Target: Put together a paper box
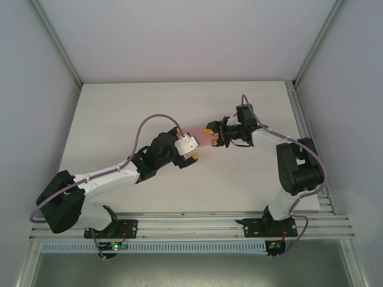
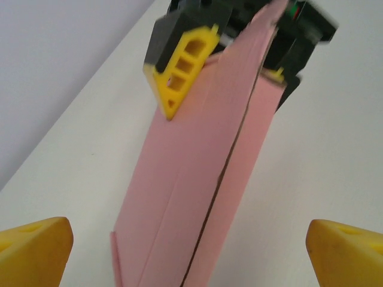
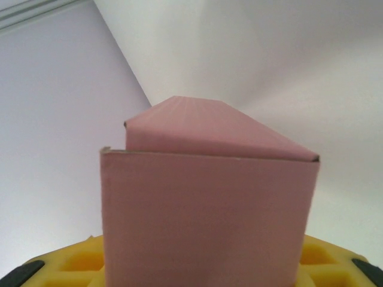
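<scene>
Pinching one end of the pink paper box [image 1: 202, 137] with the right gripper [image 1: 211, 136], well above the table [image 1: 119, 113]. Spread wide at the left gripper [image 1: 189, 146], straddling the box's other end, apparently without touching.

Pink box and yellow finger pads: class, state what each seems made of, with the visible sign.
The pink paper box looks like thin matte card: faint ribbed grain, crisp folds, thin cut edges. The yellow finger pads are probably matte plastic, moulded or printed: open lattice cells.
</scene>
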You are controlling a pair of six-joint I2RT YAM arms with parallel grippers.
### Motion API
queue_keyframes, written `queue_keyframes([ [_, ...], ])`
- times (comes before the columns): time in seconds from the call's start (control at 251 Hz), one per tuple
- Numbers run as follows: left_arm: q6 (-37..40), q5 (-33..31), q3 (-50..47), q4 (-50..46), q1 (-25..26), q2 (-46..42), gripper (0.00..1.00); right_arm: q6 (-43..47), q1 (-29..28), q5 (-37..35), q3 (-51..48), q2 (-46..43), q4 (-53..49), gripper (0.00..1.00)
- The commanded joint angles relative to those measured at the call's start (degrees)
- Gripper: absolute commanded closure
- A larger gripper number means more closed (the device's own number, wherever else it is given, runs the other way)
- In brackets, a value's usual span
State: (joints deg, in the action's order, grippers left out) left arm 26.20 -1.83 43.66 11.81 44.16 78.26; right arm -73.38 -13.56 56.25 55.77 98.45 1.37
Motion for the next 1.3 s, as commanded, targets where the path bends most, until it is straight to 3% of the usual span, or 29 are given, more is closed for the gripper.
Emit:
queue_keyframes([
  [0.0,5.0,-4.0,2.5,-2.21,0.11,0.86,0.0,-0.39,0.74,1.88,1.5,-2.54,-6.95,0.7],
  [0.14,7.19,-5.28,3.8,-2.52,0.09,2.82,0.0,-1.63,-0.01,2.79,1.01,-3.46,-6.98,0.69],
  [0.387,7.81,-4.09,6.05,-5.18,0.12,4.93,0.13,-2.57,-0.06,3.12,0.66,-3.73,-6.62,0.67],
  [0.587,6.71,-2.36,6.2,-6.46,0.09,5.76,0.16,-4.01,-0.06,3.16,2.09,-4.78,-6.05,0.68],
  [1.018,5.77,1.12,8.11,-10.27,0.18,6.78,0.14,-4.04,0.2,2.26,3.72,-6.79,-7.95,0.67],
  [1.085,5.95,0.22,7.39,-8.79,0.17,6.17,0.17,-3.53,0.2,2.73,4.02,-6.61,-8.7,0.66],
  [1.221,5.95,-1.4,6.54,-6.15,0.2,5.57,0.4,-2.12,0.25,2.76,3.73,-6.65,-10.53,0.64],
  [1.297,6.33,-2.96,6.66,-5.82,0.16,5.88,0.46,-1.79,0.14,2.45,3.47,-6.87,-10.77,0.64],
])
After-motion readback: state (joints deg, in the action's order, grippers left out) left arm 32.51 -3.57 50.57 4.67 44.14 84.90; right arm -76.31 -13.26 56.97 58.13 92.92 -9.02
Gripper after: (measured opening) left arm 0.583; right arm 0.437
